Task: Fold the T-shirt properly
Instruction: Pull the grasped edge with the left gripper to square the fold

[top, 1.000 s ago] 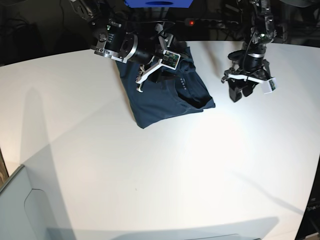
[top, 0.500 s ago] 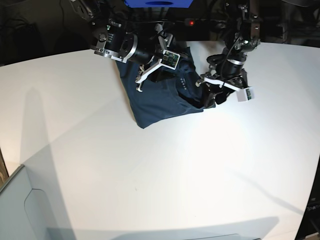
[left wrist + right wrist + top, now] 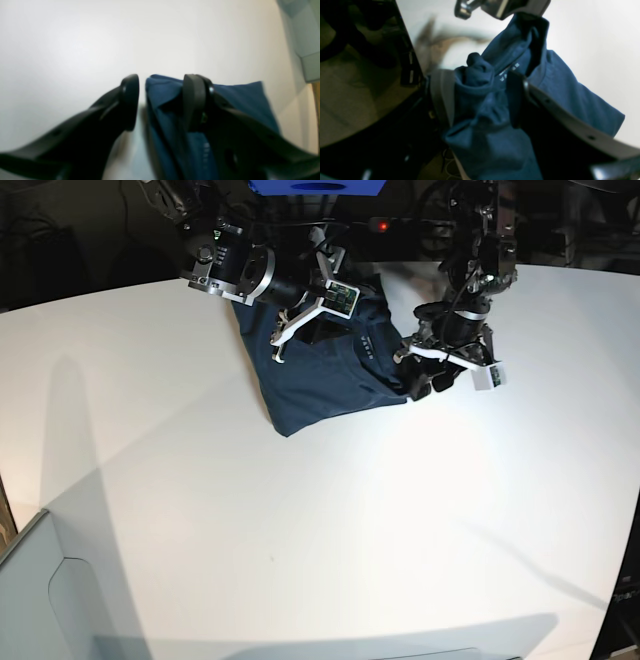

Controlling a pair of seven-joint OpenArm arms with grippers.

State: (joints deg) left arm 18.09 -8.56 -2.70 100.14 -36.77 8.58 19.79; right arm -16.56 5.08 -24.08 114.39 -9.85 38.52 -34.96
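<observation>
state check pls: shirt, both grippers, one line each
T-shirt: bunched and partly folded on the white table, upper part lifted, not flat.
Right gripper: part open over a bunch of cloth near the collar.
Left gripper: jaws apart, straddling the shirt's corner edge, one finger over bare table, the other on the cloth; not clamped.

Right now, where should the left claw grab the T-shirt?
Take the T-shirt at its free corner edge beside the left claw, coming in low along the table. That folded edge already sits between the open jaws. The right claw is part open over the collar end.
</observation>
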